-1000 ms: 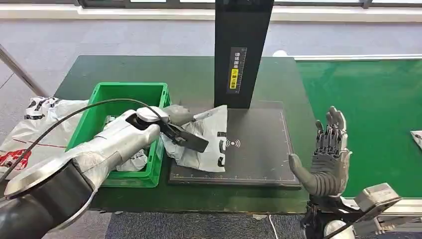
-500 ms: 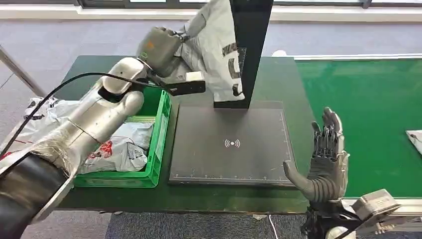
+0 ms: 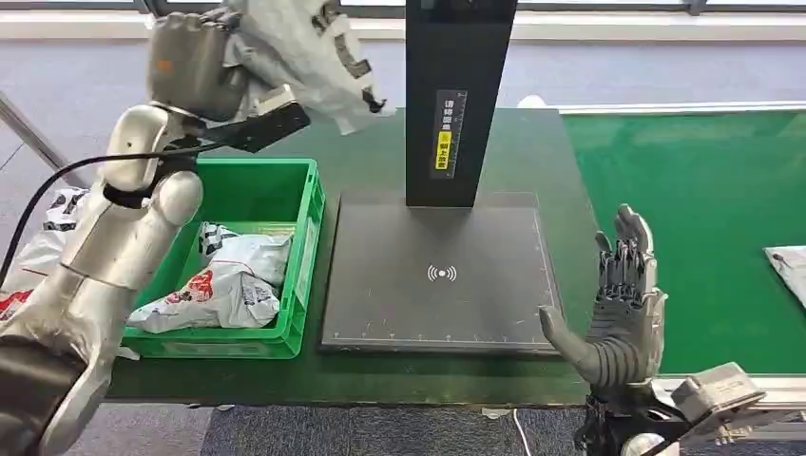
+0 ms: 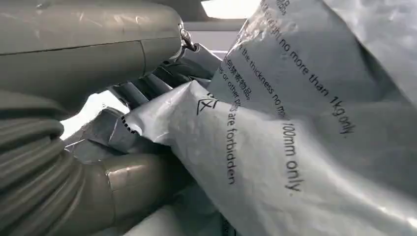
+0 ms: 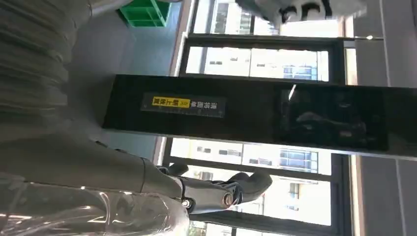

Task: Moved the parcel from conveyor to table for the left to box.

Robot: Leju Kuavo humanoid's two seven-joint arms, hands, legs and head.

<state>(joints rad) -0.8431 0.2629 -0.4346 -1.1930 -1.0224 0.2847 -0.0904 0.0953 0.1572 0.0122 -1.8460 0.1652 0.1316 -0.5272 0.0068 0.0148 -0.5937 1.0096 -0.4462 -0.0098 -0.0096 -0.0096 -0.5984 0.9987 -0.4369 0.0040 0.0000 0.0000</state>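
Note:
My left hand (image 3: 195, 62) is raised high above the far end of the green box (image 3: 309, 223) and grips a crumpled grey parcel (image 3: 304, 57) with black print. Up close, the parcel (image 4: 295, 147) is bunched between the thumb and fingers (image 4: 142, 91) of that hand. My right hand (image 3: 623, 309) stands upright at the table's front right edge, fingers spread, holding nothing. In the right wrist view its fingers (image 5: 221, 191) are apart against the windows. The green box holds a white parcel (image 3: 223, 285) with red print.
A black scanner pad (image 3: 442, 275) lies mid-table with a tall black post (image 3: 456, 95) behind it. The green conveyor (image 3: 694, 218) runs on the right, with another parcel (image 3: 789, 266) at its edge. White bags (image 3: 43, 237) lie left of the box.
My left hand lifted the grey parcel off the scanner pad and swung it up and to the left, above the box. The right hand has barely moved.

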